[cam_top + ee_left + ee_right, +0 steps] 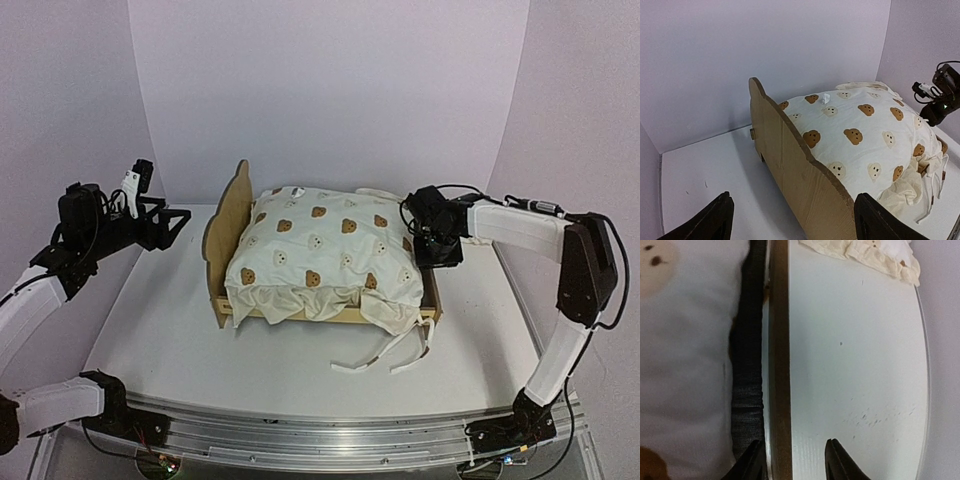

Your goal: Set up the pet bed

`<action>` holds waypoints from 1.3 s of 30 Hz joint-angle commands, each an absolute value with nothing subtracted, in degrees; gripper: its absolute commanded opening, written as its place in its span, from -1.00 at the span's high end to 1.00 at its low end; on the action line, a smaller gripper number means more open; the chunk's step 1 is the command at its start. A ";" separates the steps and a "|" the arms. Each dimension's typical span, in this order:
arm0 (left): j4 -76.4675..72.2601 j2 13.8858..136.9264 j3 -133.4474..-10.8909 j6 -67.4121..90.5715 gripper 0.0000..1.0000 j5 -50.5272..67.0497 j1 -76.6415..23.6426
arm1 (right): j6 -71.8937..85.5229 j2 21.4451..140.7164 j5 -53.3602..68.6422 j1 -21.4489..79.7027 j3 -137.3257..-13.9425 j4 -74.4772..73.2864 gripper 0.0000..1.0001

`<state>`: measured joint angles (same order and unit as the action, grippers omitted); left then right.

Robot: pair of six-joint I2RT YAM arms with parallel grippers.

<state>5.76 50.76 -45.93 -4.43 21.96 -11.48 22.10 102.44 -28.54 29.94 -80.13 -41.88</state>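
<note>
Pet bed (228, 215) looks light, stiff plywood; pinch thin side rail (779, 365), which right gripper (793, 458) straddles unclamped; left gripper (792, 212) spread wide, empty.

A lab booth: plain lilac walls (330, 90), white table (180, 330).

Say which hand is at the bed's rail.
Right hand, fingers either side of the rail; left hand hangs clear of the headboard.

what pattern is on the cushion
The cushion is cream with brown and pale bear faces; clearest in the left wrist view.
</note>
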 commanded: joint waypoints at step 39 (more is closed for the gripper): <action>8.28 44.74 -27.22 33.46 -0.56 13.86 -11.01 | 10.73 136.31 -10.01 64.76 -120.16 -15.89 0.17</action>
